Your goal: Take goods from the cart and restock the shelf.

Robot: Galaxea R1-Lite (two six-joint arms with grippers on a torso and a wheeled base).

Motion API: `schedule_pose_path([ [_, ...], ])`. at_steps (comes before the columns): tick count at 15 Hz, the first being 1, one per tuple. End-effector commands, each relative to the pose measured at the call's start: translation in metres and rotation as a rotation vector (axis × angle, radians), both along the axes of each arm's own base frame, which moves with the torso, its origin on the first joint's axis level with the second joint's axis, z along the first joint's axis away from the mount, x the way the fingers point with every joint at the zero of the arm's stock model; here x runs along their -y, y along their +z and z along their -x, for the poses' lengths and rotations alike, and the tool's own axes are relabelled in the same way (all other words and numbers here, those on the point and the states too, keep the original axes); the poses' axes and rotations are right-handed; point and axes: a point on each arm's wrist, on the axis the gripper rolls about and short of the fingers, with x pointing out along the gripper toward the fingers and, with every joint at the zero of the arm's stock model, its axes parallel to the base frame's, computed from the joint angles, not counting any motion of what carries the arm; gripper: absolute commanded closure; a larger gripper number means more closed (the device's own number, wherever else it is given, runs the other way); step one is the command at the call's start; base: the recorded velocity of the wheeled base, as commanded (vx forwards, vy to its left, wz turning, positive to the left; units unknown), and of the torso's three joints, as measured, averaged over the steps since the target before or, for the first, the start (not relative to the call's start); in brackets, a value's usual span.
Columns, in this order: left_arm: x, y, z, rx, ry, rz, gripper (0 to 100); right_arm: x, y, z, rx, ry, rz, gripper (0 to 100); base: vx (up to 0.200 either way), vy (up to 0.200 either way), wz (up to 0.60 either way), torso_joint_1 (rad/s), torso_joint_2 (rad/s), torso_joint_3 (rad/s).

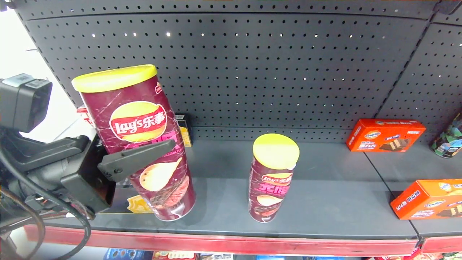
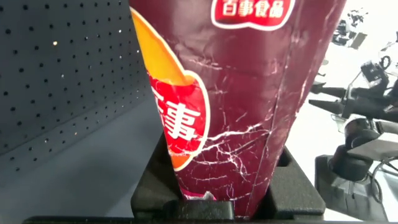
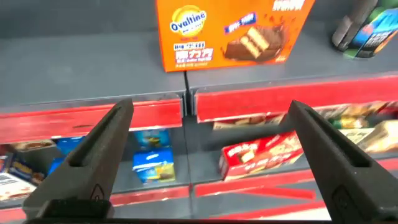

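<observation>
My left gripper (image 1: 139, 159) is shut on a maroon chips can with a yellow lid (image 1: 137, 141), holding it slightly tilted over the left part of the grey shelf (image 1: 325, 202); its base is at or just above the shelf board. The can's wall (image 2: 249, 106) is seen close up in the left wrist view. A second, smaller-looking chips can (image 1: 271, 178) stands upright on the shelf to the right of it. My right gripper (image 3: 214, 162) is open with nothing between its fingers, in front of the shelf's red front edge (image 3: 280, 102), below an orange box (image 3: 227, 34).
Orange snack boxes lie at the shelf's right (image 1: 384, 134) and front right (image 1: 429, 198). A dark can (image 1: 449, 139) stands at the far right. A small black-and-yellow box (image 1: 184, 131) sits behind the held can. A perforated back panel (image 1: 252, 72) closes the rear. Lower shelves hold packaged goods (image 3: 261, 155).
</observation>
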Motion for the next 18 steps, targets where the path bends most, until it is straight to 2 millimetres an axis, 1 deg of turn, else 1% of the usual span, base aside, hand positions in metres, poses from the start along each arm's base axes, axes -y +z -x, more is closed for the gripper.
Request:
schedule_pose_path([
  [1, -0.003, -0.003, 0.01, -0.002, -0.007, -0.001, 100, -0.001, -0.006, 0.001, -0.04, 0.041, 0.031, 0, 0.0, 0.0, 0.0, 0.0, 0.0, 0.0],
  [2, -0.003, -0.002, 0.011, 0.004, -0.024, -0.005, 100, -0.001, -0.009, 0.002, -0.063, 0.052, 0.017, 0, 0.0, 0.0, 0.0, 0.0, 0.0, 0.0],
  [4, -0.001, -0.004, 0.012, -0.001, -0.05, -0.012, 100, -0.001, -0.008, 0.002, -0.05, 0.051, -0.005, 0, 0.0, 0.0, 0.0, 0.0, 0.0, 0.0],
  [5, 0.003, -0.004, 0.014, -0.004, -0.076, -0.012, 100, -0.001, -0.008, 0.002, -0.05, 0.051, -0.005, 0, 0.0, 0.0, 0.0, 0.0, 0.0, 0.0],
  [7, 0.006, -0.002, 0.02, 0.01, -0.102, -0.008, 100, -0.001, -0.008, 0.002, -0.05, 0.051, -0.005, 0, 0.0, 0.0, 0.0, 0.0, 0.0, 0.0],
  [11, 0.026, -0.001, 0.028, 0.009, -0.22, -0.009, 100, -0.001, -0.008, 0.002, -0.05, 0.051, -0.005, 0, 0.0, 0.0, 0.0, 0.0, 0.0, 0.0],
  [12, 0.028, -0.001, 0.021, 0.0, -0.211, -0.013, 100, -0.001, -0.008, 0.002, -0.05, 0.051, -0.005, 0, 0.0, 0.0, 0.0, 0.0, 0.0, 0.0],
  [13, 0.024, -0.001, 0.009, 0.0, -0.169, -0.014, 100, -0.001, -0.008, 0.002, -0.05, 0.051, -0.005, 0, 0.0, 0.0, 0.0, 0.0, 0.0, 0.0],
  [14, 0.021, 0.0, 0.002, 0.008, -0.148, -0.014, 100, -0.001, -0.008, 0.002, -0.05, 0.051, -0.005, 0, 0.0, 0.0, 0.0, 0.0, 0.0, 0.0],
  [16, 0.019, -0.001, -0.005, 0.016, -0.157, -0.036, 100, -0.001, -0.008, 0.002, -0.05, 0.051, -0.005, 0, 0.0, 0.0, 0.0, 0.0, 0.0, 0.0],
  [18, 0.02, 0.004, -0.013, 0.03, -0.145, -0.032, 100, -0.001, -0.008, 0.002, -0.05, 0.051, -0.005, 0, 0.0, 0.0, 0.0, 0.0, 0.0, 0.0],
])
